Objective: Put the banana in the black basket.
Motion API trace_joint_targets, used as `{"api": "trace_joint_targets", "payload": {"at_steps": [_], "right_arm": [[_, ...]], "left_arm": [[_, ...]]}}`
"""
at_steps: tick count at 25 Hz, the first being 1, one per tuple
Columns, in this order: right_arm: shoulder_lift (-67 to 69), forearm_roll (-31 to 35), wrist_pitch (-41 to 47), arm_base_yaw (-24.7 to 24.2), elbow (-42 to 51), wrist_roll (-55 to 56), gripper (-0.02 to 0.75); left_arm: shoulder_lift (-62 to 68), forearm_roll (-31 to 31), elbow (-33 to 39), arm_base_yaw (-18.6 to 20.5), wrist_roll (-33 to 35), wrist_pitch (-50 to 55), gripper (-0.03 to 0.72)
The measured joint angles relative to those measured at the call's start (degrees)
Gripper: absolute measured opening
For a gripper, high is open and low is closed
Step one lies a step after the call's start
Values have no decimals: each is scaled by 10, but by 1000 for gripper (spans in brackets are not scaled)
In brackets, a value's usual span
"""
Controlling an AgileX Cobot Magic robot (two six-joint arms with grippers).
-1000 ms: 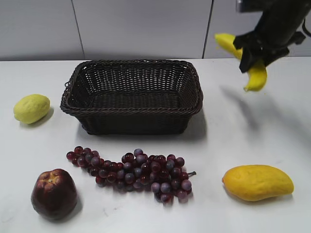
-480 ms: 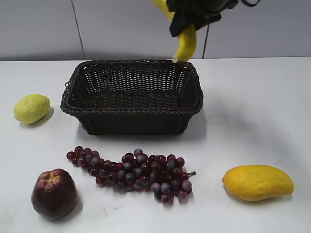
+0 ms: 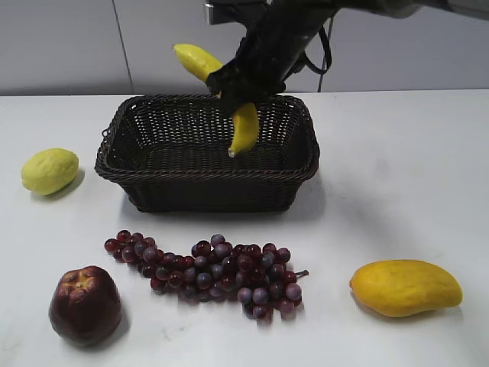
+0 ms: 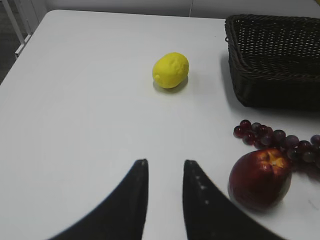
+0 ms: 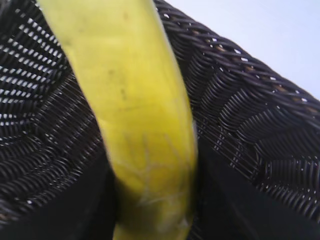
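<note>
The banana point(image 3: 244, 126) is long, curved and bright yellow. My right gripper point(image 3: 233, 88) is shut on its middle and holds it in the air above the black basket point(image 3: 153, 183), one end hanging down inside the rim. In the right wrist view the banana point(image 5: 135, 115) fills the middle, with the basket's woven wall point(image 5: 250, 130) behind it. My left gripper point(image 4: 165, 167) is open and empty above the bare table, left of the apple. The basket's corner shows in the left wrist view point(image 4: 280, 55).
A pale-yellow lemon point(image 3: 50, 170) lies left of the basket. A bunch of red grapes point(image 3: 210, 271) lies in front of it. A dark red apple point(image 3: 85, 304) sits at the front left and an orange-yellow mango point(image 3: 405, 287) at the front right.
My right arm has carried the banana from the far right leftward and then toward the front, from above the basket's back rim to over its inside. The left gripper's motion cannot be told.
</note>
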Motion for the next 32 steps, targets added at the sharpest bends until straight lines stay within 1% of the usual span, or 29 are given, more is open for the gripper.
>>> {"api": "trace_joint_targets", "payload": {"at_steps": [2, 4, 6, 7, 8, 10, 15, 22, 27, 32], "right_arm": [[12, -10, 0, -1, 0, 0, 372], [13, -17, -1, -1, 0, 0, 457], [13, -19, -7, -1, 0, 0, 563], [13, -22, -8, -1, 0, 0, 595], [13, -23, -8, -1, 0, 0, 609], [13, -24, -5, -1, 0, 0, 623], [1, -43, 35, -1, 0, -1, 624], [-74, -129, 135, -1, 0, 2, 643], [-137, -182, 198, -1, 0, 35, 644], [-211, -222, 211, -1, 16, 77, 644]], "left_arm": [[0, 0, 0, 0, 0, 0, 233], [0, 0, 0, 0, 0, 0, 233], [0, 0, 0, 0, 0, 0, 233], [0, 0, 0, 0, 0, 0, 233], [0, 0, 0, 0, 0, 0, 233], [0, 0, 0, 0, 0, 0, 233], [0, 0, 0, 0, 0, 0, 233], [0, 0, 0, 0, 0, 0, 233], [0, 0, 0, 0, 0, 0, 233], [0, 0, 0, 0, 0, 0, 233]]}}
